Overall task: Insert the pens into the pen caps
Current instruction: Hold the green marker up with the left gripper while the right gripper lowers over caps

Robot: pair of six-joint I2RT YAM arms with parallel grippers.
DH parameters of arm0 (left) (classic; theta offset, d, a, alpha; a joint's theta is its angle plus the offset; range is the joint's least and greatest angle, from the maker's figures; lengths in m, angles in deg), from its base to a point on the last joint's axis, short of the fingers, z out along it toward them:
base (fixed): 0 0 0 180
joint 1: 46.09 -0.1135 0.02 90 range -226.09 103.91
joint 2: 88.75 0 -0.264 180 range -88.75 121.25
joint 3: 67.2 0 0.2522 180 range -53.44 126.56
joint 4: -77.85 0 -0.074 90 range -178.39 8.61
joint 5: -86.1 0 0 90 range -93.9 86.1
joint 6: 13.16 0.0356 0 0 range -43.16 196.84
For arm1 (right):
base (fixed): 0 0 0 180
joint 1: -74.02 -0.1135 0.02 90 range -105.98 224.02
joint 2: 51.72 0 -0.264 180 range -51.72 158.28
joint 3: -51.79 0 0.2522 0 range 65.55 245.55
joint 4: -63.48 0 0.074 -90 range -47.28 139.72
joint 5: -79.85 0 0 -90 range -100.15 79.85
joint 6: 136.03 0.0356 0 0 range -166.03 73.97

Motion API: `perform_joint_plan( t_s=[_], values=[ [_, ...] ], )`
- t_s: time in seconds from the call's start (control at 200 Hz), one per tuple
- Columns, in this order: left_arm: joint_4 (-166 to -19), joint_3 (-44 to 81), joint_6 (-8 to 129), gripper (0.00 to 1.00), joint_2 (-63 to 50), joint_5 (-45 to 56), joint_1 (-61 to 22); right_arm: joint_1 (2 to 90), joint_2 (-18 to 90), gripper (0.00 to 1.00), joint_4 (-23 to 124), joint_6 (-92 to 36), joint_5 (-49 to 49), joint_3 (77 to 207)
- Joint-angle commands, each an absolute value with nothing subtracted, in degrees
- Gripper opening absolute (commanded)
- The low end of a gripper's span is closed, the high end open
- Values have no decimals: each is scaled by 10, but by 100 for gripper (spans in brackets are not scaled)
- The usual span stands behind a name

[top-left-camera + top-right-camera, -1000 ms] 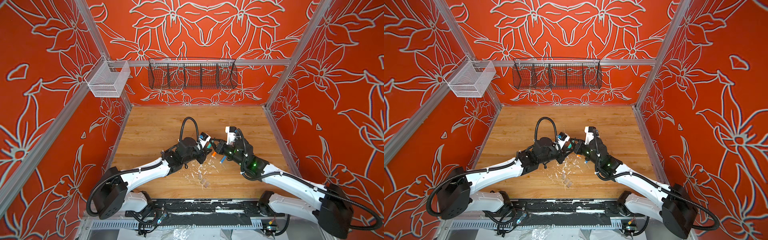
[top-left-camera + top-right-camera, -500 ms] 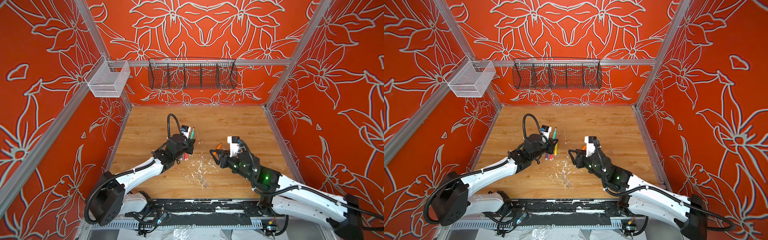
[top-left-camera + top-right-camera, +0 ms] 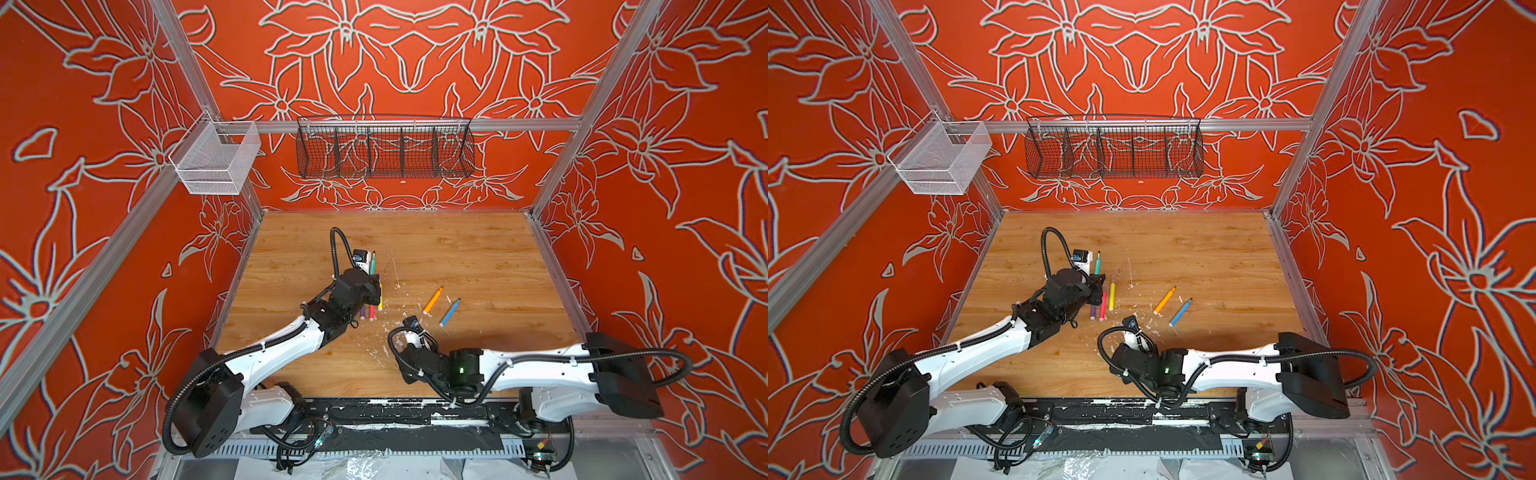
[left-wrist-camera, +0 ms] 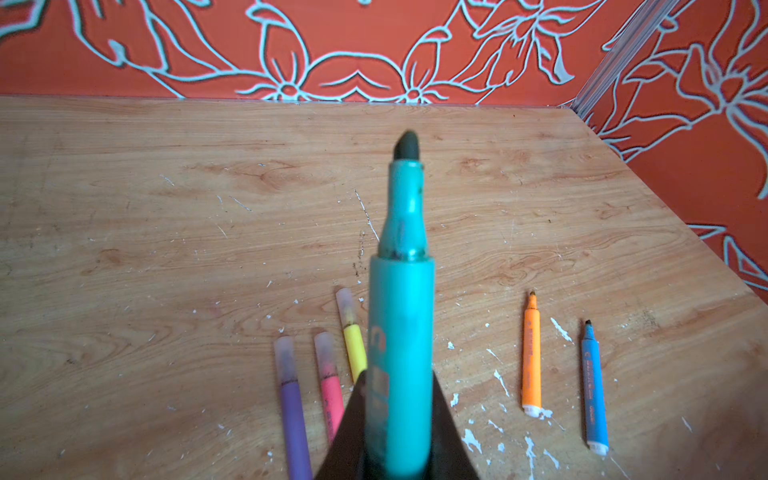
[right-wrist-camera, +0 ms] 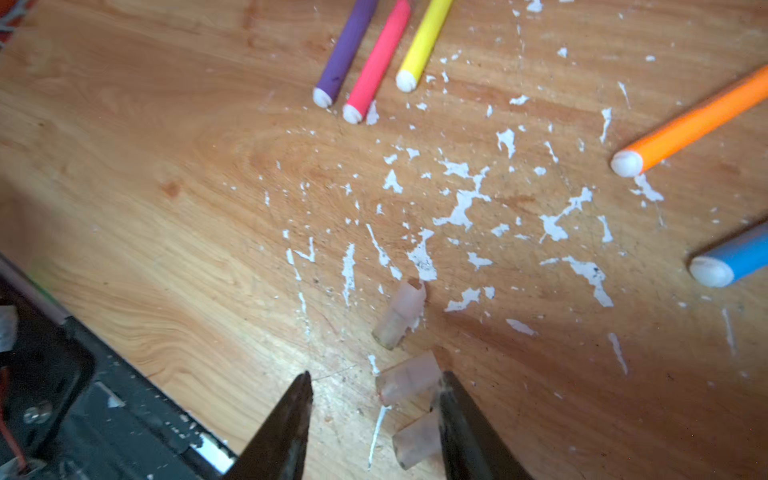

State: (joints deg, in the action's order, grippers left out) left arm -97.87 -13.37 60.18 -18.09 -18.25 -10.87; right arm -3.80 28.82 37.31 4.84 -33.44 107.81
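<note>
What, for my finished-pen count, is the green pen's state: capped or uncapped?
Uncapped: the green pen in the left gripper shows a bare dark tip, no cap over it.

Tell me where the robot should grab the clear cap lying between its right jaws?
Best pinch the cap across its round middle, coming straight down from above: it lies on its side on the table between the open jaws, so those sides are free.

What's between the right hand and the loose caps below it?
Nothing visible. The right hand is open, with one cap and a second cap lying on the table between its jaws, a third cap just beyond. Only white flecks surround them.
</note>
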Motion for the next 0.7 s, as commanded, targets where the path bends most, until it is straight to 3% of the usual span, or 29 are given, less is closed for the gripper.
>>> perform_joint_plan(
  t_s=[0.0, 0.691],
  values=[
    [-978, -124, 597, 0, -191, -194, -108, -40, 303, 50, 346, 87, -354, 1067],
    [-981, -123, 606, 0, -183, -199, -108, -51, 320, 50, 310, 114, -340, 1046]
  ],
)
